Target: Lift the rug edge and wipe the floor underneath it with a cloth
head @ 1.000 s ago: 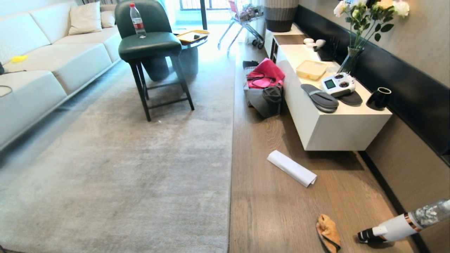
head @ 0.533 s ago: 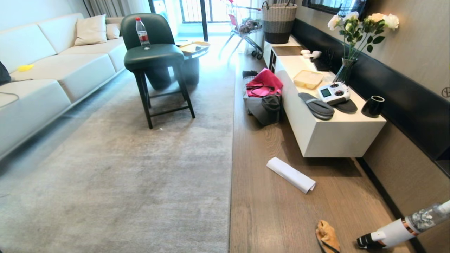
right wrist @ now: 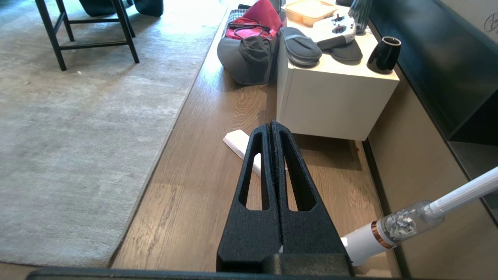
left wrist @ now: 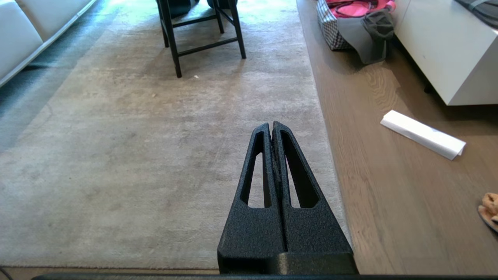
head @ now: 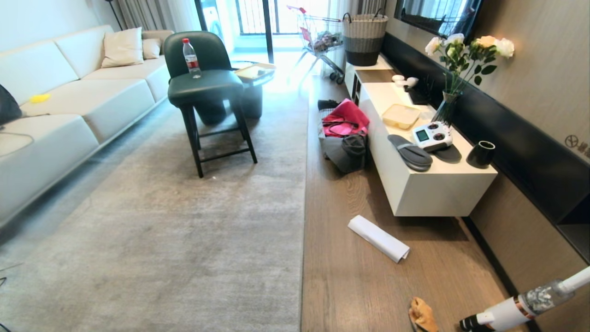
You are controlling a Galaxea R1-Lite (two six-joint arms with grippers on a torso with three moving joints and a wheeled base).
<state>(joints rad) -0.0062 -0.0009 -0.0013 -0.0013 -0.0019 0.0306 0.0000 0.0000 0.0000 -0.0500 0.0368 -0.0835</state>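
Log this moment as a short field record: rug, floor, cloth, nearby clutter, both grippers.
rug edge: lying flat, its long border running straight along the planks
floor: bare wood planks between rug and white cabinet
cloth: crumpled on the floor, apart from the rug, near the vacuum head
rolled paper: on the floor in front of the cabinet
left gripper: shut, empty, above the rug
right gripper: shut, empty, above the floor

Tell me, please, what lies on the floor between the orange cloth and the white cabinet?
In the head view, a white rolled paper sheet lies on the wood floor between the cloth and the cabinet; otherwise bare planks.
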